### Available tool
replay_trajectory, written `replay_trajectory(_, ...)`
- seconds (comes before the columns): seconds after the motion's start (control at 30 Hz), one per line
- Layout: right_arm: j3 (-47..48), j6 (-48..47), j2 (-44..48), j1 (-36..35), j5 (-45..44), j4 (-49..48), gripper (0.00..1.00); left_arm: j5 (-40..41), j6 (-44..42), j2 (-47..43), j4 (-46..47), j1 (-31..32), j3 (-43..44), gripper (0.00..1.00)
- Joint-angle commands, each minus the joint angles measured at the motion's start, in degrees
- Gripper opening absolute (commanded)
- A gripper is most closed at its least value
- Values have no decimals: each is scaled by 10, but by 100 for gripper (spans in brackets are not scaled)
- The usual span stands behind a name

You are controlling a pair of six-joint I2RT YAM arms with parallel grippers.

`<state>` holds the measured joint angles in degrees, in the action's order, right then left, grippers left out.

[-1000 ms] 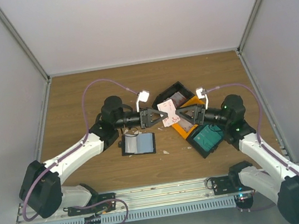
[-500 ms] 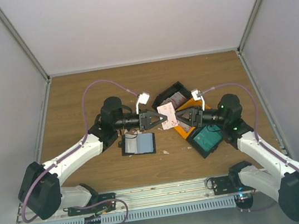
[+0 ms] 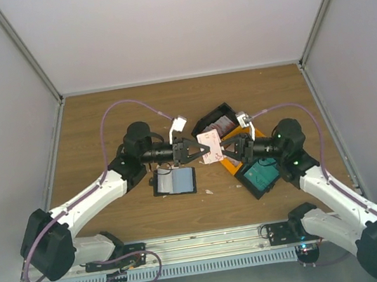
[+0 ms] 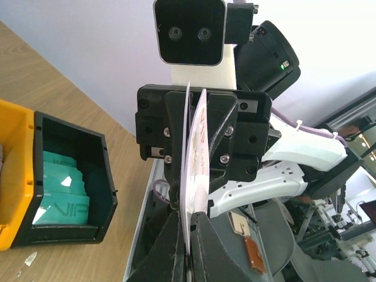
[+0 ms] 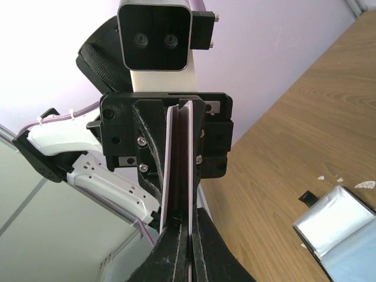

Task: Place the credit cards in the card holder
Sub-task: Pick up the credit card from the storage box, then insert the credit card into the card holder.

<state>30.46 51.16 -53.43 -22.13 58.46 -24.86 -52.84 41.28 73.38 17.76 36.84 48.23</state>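
Note:
Two white/pink credit cards (image 3: pixel 210 145) hang in mid-air between my grippers, above the table. My left gripper (image 3: pixel 194 148) is shut on their left edge; in the left wrist view both cards (image 4: pixel 197 147) run edge-on into its closed jaws (image 4: pixel 189 235). My right gripper (image 3: pixel 228 148) is shut on the right side. In the right wrist view (image 5: pixel 189 235) one card (image 5: pixel 192 164) runs between its fingers and the other lies beside the left finger. The card holder (image 3: pixel 174 180) lies open on the table, pale pockets up, below the left gripper; it also shows in the right wrist view (image 5: pixel 338 223).
A black tray (image 3: pixel 219 117) with pale cards stands behind the grippers. An orange tray (image 3: pixel 236 163) lies under the right gripper. A black tray (image 3: pixel 257 189) holds teal cards (image 4: pixel 61 194). Small white scraps (image 3: pixel 209 192) lie near the card holder.
My right gripper has moved left toward the left gripper and the gap between them has narrowed. The cards have turned from tilted to more upright between the two grippers.

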Motion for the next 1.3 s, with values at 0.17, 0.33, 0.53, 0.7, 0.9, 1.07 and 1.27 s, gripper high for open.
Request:
replay_trajectory(0.17, 79, 8, 58, 29, -74, 71, 0, -13, -20, -37, -44, -49, 1, 3)
replay_trajectory(0.33, 100, 15, 64, 44, -73, 82, 1, -28, -26, -53, -53, -68, -2, 2)
replay_trajectory(0.53, 109, 30, 63, 48, -58, 67, 0, -46, -23, -60, -57, -90, -3, 4)
replay_trajectory(0.7, 114, 54, 51, 48, -46, 51, 0, -59, 4, -50, -52, -102, -2, 5)
replay_trajectory(0.9, 136, 40, 24, 49, -81, 116, 1, -44, -18, -40, -104, -123, 4, 0)
replay_trajectory(1.07, 155, -35, 6, 50, -132, 211, 1, 46, -107, -52, -261, -131, 3, 0)
replay_trajectory(1.27, 155, -126, -52, -25, -256, 321, 1, 183, -182, -52, -421, -130, -20, 0)
